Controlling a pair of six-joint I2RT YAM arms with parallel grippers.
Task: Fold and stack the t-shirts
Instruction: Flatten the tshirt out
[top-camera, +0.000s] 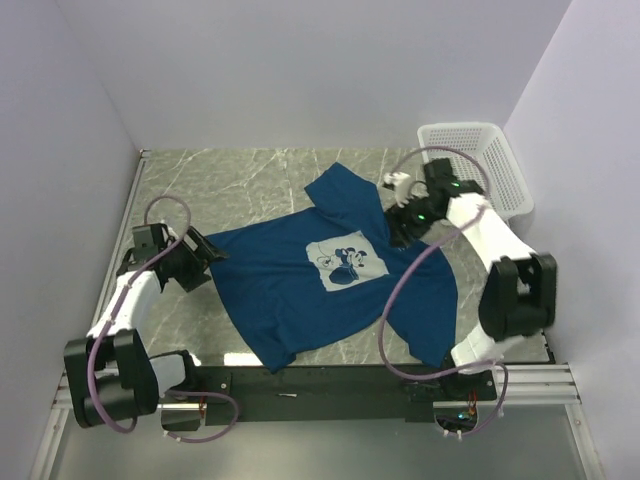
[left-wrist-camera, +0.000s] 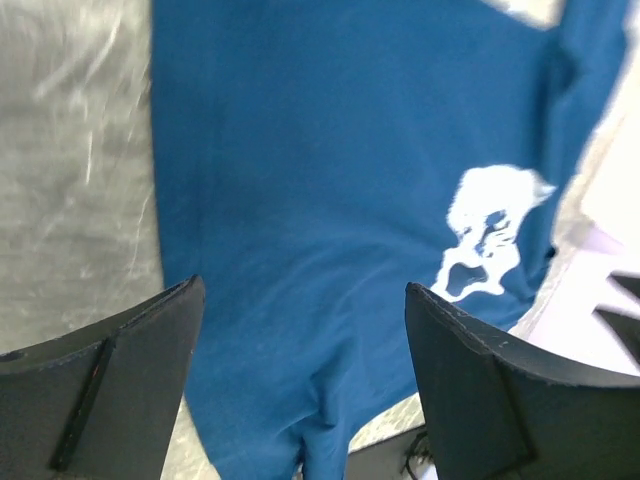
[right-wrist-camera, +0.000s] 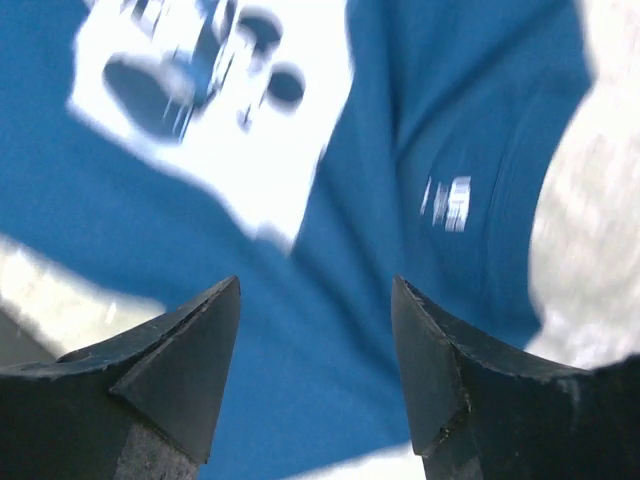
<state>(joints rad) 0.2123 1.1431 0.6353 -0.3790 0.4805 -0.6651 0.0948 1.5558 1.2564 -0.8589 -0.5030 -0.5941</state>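
A dark royal-blue t-shirt (top-camera: 300, 290) with a pale mouse print (top-camera: 345, 262) lies spread flat, chest up, on the table's middle. My left gripper (top-camera: 212, 250) is open and empty at the shirt's left edge; its wrist view shows the blue cloth (left-wrist-camera: 330, 200) between the spread fingers (left-wrist-camera: 130, 370) and the print off to the right. My right gripper (top-camera: 398, 232) is open and empty above the shirt's upper right, near the collar; its wrist view shows blue cloth (right-wrist-camera: 330, 330), the print (right-wrist-camera: 220, 100) and a small neck label (right-wrist-camera: 447, 203).
A white plastic mesh basket (top-camera: 480, 165) stands at the back right corner. The grey marble table top (top-camera: 220, 180) shows left of and behind the shirt. White walls enclose three sides. A dark rail (top-camera: 320, 380) runs along the front edge.
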